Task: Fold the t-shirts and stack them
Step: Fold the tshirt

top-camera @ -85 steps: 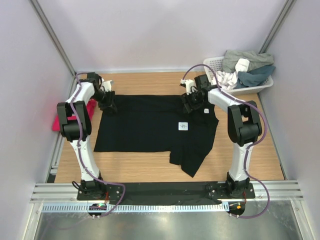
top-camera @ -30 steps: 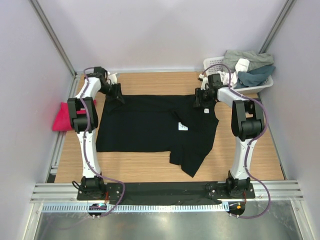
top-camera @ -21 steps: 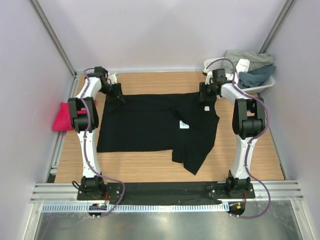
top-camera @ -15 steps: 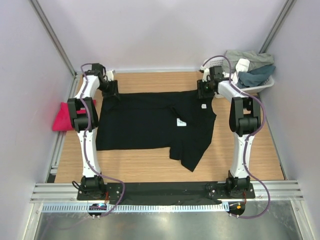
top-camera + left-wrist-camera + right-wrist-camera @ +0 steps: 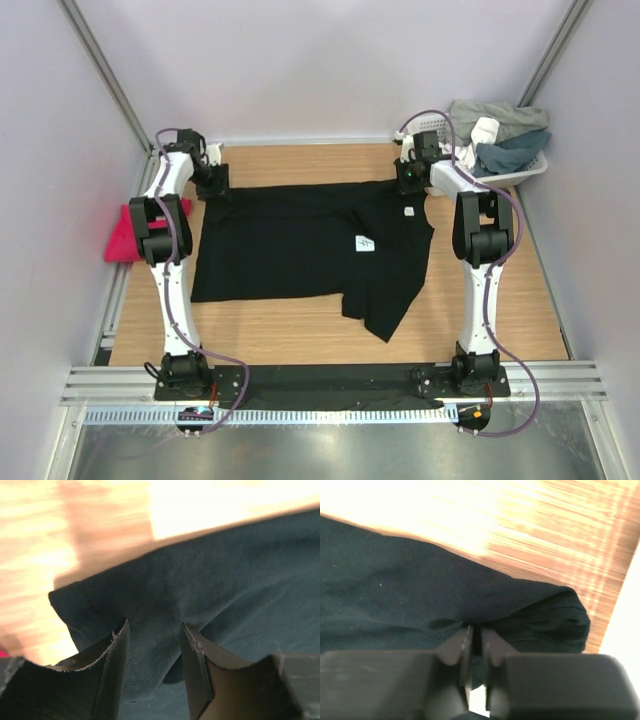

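Early stage: large black cloth t-shirt [image 5: 300,240] spread across the wooden table [image 5: 500,290], no fold made yet. Far right corner pinched tight in the right gripper [image 5: 475,630]; far left corner straddled by the parted left gripper [image 5: 152,630]. At the table's left edge, bright pink-magenta cloth t-shirt [image 5: 125,232] bunched, untouched.
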You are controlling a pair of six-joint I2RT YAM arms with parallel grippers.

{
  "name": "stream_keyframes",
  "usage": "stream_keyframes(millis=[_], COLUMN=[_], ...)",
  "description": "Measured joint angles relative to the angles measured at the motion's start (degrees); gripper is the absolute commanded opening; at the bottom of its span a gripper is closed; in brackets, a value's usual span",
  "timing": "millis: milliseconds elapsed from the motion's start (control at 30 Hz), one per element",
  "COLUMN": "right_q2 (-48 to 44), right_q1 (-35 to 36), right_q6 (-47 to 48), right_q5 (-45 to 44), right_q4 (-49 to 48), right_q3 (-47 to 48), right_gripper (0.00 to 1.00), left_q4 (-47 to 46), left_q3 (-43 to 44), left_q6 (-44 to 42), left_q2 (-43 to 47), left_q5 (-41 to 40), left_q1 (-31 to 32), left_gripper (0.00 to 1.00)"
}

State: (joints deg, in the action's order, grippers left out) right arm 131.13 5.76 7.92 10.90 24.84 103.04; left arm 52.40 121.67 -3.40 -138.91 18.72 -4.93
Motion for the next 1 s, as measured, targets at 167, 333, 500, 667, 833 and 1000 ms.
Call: stream_keyframes(millis=[167, 333, 500, 667, 833, 1000], right_q2=[-1.95, -4.13, -5.95, -11.80, -23.04, -30.71], right_q1=[0.00, -0.02, 0.02, 1.31, 2.64, 4.20], right_q6=[1.42, 2.75, 4.02, 4.87, 5.49, 3.85], right_q5=[-2.19, -4.50, -6.69, -8.26, -9.88, -7.76], right_q4=[-1.33, -1.33, -0.68, 0.31, 0.07, -1.18], right_q3=[-2.99, -5.60, -6.47, -9.79, -14.14, -18.47], right_gripper=[0.01, 0.10, 0.47, 0.56, 0.57, 0.57], left_q4=[0.57, 0.92, 1.42, 2.58, 5.90, 8.59], left_q3=[-3.48, -4.94, -5.57, -8.15, -9.55, -12.61], left_q6=[-0.02, -0.11, -0.35, -0.87, -1.55, -1.51], left_q2=[2.03, 2.84, 3.56, 8.41, 15.89, 18.82], left_q5=[0.15, 0.28, -0.04, -0.50, 0.04, 2.32], left_q1=[0.00, 0.02, -0.07, -0.48, -0.59, -0.57], left_gripper=[0.43, 0.42, 0.45, 0.46, 0.45, 0.44])
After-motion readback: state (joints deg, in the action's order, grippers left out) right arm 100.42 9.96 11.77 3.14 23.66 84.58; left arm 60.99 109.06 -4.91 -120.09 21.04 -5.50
